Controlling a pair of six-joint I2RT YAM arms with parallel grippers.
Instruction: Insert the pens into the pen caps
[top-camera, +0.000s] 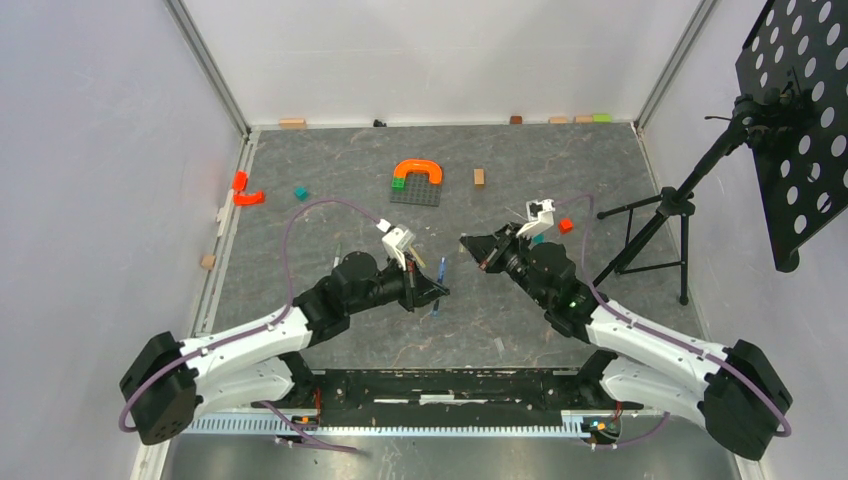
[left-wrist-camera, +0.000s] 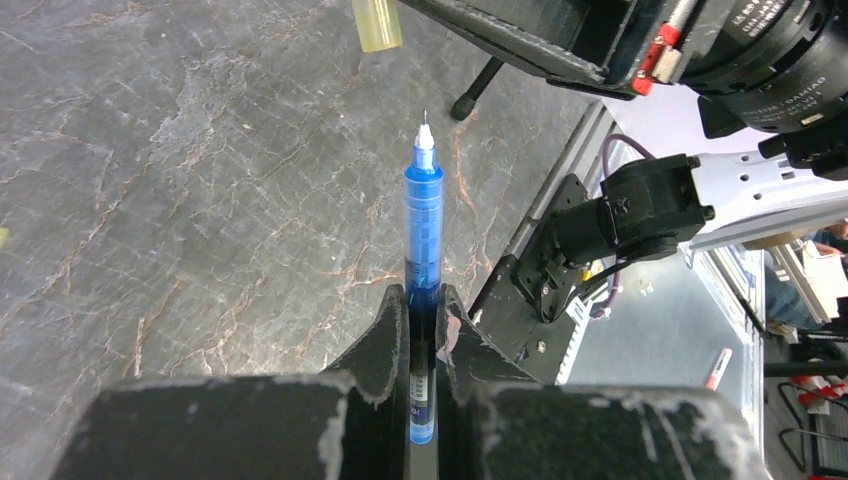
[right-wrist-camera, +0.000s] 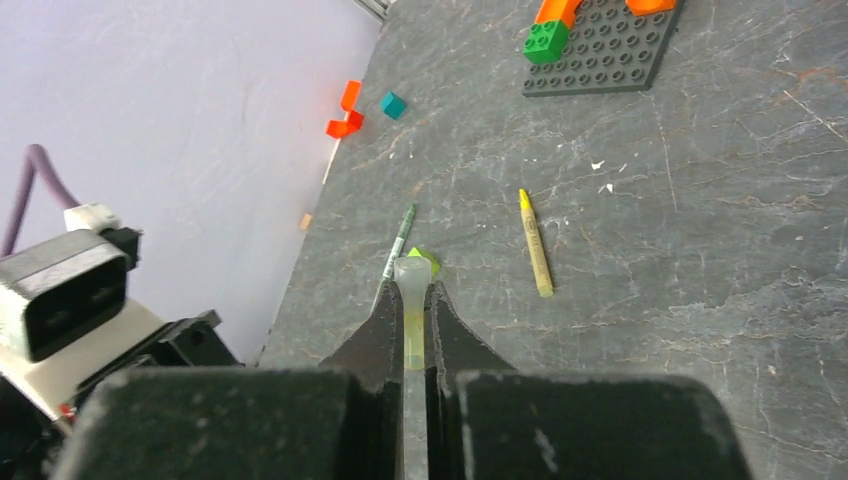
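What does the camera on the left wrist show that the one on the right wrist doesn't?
Only the left wrist view shows the blue pen, clamped in the left gripper with its tip sticking out ahead. Only the right wrist view shows a yellow crayon and a green pen lying on the table, plus a studded plate and a teal block. Both show the table and likely the cap: clamped in the right gripper in the right view, a pale yellow bit at the left view's top edge.
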